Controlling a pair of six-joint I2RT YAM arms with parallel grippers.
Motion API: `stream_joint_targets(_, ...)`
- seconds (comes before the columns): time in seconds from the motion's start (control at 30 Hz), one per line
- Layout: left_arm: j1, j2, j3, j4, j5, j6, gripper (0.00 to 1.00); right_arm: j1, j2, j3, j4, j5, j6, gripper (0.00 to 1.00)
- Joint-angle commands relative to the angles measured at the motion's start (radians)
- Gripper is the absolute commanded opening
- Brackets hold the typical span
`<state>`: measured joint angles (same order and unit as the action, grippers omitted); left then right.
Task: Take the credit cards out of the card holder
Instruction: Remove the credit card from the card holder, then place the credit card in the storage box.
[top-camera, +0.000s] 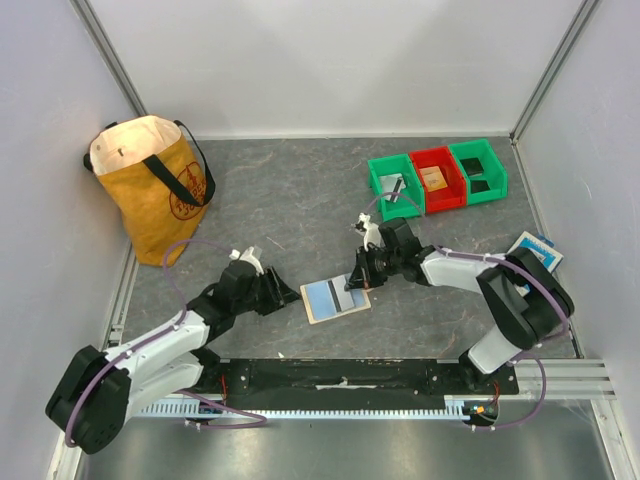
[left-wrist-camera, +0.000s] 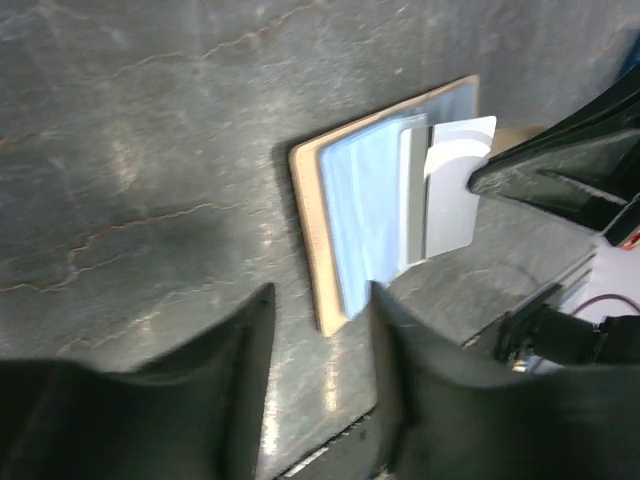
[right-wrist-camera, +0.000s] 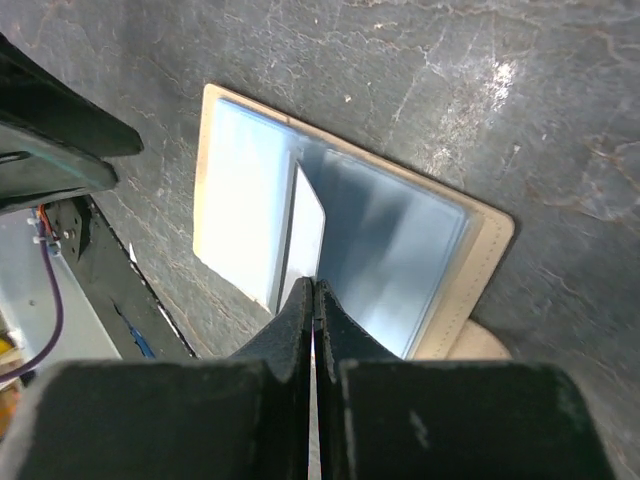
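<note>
- The right gripper (right-wrist-camera: 313, 290) has its fingers pressed together on the near edge of a credit card (right-wrist-camera: 308, 235), with no gap visible between them.
- The credit card stands tilted up off the card holder (top-camera: 322, 300). Its far end is down by the middle fold, and glare makes it look pale grey, so its true colour cannot be told.
- The card holder lies open and flat on the grey table (top-camera: 280, 200), pale blue inner face up, tan border all round. A small tan tab (right-wrist-camera: 482, 345) pokes out from under its edge beside the right gripper.
- The left gripper (left-wrist-camera: 320, 292) is partly open and grips nothing. A corner of the card holder lies just beyond its fingertips, on the side opposite the right gripper.
- At the far right of the table stand three bins in a row, touching one another.
- The nearer green bin (top-camera: 395, 185) holds a small grey-and-white item.
- The red bin (top-camera: 437, 178) holds a tan, boxy item.
- The farther green bin (top-camera: 478, 170) holds something dark and flat.
- A blue-and-white packet (top-camera: 535, 248) lies near the right wall, behind the right arm.
- A mustard tote bag (top-camera: 150, 190) with black handles stands in the far left corner, its mouth open; what is inside cannot be made out.
</note>
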<state>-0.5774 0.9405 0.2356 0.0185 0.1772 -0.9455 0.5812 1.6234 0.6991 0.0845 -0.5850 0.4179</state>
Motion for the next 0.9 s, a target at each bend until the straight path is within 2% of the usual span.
stream_joint_targets(0.0,0.004,-0.028,0.116,-0.064,0.011,0.033,0.6,-0.004,-0.121,0.054,-0.14,0.111,-0.116,0.0)
stream_joint_targets(0.07,0.008,-0.028,0.152,-0.087,0.022,0.037,0.7,-0.004,-0.152,0.079,-0.198,0.154,-0.148,0.0)
stream_joint_targets(0.2,0.01,-0.028,0.205,-0.094,0.048,0.036,0.76,-0.004,-0.183,0.129,-0.291,0.223,-0.194,0.0)
stream_joint_targets(0.5,0.011,-0.002,0.335,-0.144,0.071,0.021,0.79,0.014,-0.319,0.152,-0.324,0.304,-0.267,0.0)
stream_joint_targets(0.87,0.01,0.104,0.439,-0.068,0.179,-0.07,0.79,0.25,-0.519,0.088,-0.152,0.642,-0.524,0.0)
